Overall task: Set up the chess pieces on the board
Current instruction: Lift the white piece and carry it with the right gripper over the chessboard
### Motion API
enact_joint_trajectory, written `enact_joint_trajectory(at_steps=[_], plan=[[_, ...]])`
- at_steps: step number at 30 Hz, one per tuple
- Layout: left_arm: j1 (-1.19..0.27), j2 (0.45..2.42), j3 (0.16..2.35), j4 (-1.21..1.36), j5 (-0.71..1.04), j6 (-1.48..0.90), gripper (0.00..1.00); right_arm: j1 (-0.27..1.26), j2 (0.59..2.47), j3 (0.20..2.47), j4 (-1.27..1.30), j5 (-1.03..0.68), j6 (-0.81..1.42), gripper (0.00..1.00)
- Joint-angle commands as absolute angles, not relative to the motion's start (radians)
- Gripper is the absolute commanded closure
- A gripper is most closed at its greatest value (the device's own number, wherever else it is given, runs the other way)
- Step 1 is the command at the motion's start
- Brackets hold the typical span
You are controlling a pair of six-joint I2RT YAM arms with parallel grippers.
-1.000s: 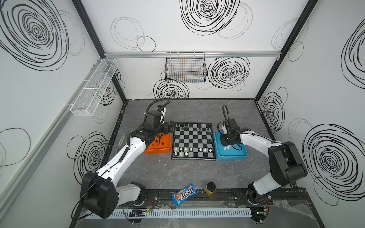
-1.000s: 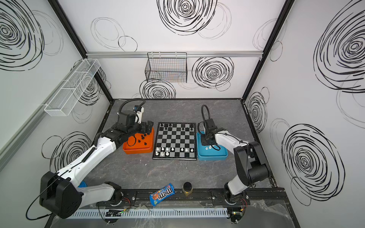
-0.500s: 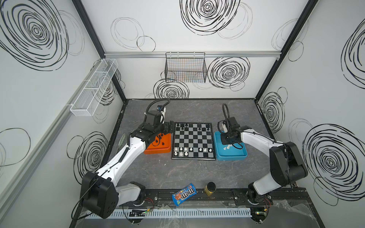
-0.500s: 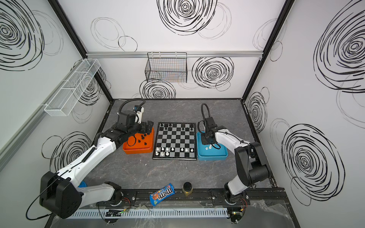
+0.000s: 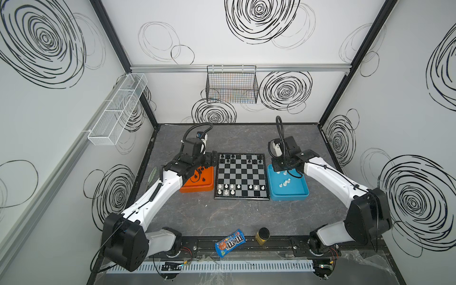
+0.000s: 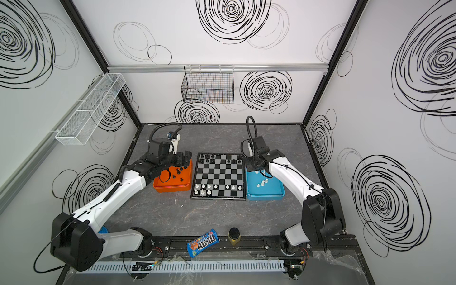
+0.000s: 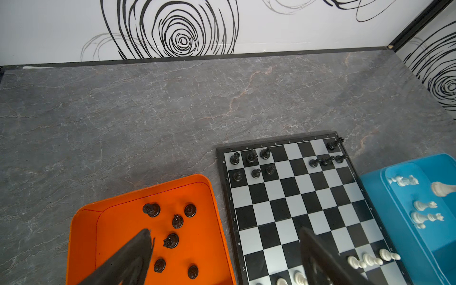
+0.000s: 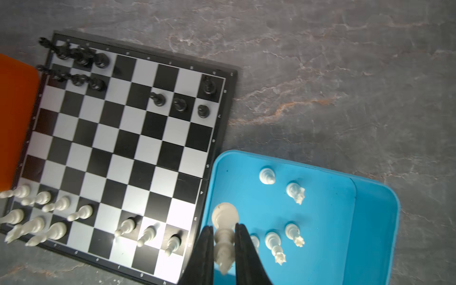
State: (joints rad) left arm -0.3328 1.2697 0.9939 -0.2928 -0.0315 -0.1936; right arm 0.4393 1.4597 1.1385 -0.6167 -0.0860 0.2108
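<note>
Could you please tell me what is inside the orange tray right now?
Six black chess pieces sit loose in the orange tray. One finger of the open left gripper covers part of the tray floor, so anything under it cannot be seen.

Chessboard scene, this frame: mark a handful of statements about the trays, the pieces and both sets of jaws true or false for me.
1. The right gripper has its jaws shut on a white chess piece over the blue tray. True.
2. The left gripper holds a black piece in its jaws. False: its jaws stand open and empty.
3. The orange tray holds white pieces. False: black pieces are in it.
4. The chessboard has bare middle rows. True.
</note>
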Motion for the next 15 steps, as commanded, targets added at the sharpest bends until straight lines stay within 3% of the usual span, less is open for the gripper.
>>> enact_joint_trajectory(at_steps=[1, 15], plan=[[-0.327, 1.275, 1.031, -0.281, -0.054, -0.19, 0.04, 0.509, 1.442, 1.165, -0.674, -0.086, 0.235, 0.83], [-0.207, 1.262, 0.988, -0.292, -0.035, -0.208, 0.04, 0.798, 1.5, 1.179, -0.626, -0.066, 0.346, 0.83]])
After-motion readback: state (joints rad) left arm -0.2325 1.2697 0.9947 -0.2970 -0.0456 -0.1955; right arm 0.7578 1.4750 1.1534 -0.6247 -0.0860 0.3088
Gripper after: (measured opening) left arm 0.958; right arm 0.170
